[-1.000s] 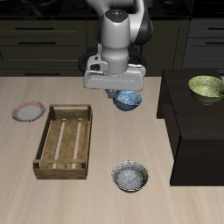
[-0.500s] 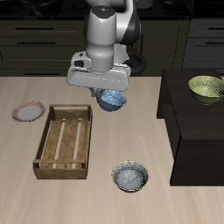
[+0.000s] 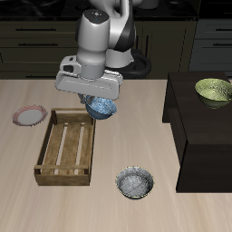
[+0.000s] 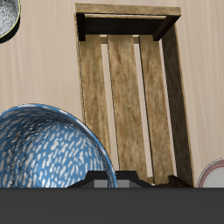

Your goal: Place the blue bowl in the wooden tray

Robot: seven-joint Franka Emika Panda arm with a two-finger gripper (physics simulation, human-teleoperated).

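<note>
The blue bowl (image 3: 101, 110) hangs under my gripper (image 3: 93, 100), which is shut on its rim and holds it in the air above the far corner of the wooden tray (image 3: 67, 146). In the wrist view the bowl's bright blue speckled inside (image 4: 44, 149) fills the near field, with the slatted tray (image 4: 131, 92) below and beside it. My fingertips are hidden by the gripper body and the bowl.
A grey speckled bowl (image 3: 135, 182) sits near the table's front edge and shows in the wrist view (image 4: 7, 17). A small pink plate (image 3: 29, 115) lies beside the tray (image 4: 213, 175). A green bowl (image 3: 214, 89) rests on the dark raised cabinet (image 3: 199, 127).
My gripper has carried the blue bowl sideways from over the table's middle toward the wooden tray, now above its far corner. Nothing else has moved.
</note>
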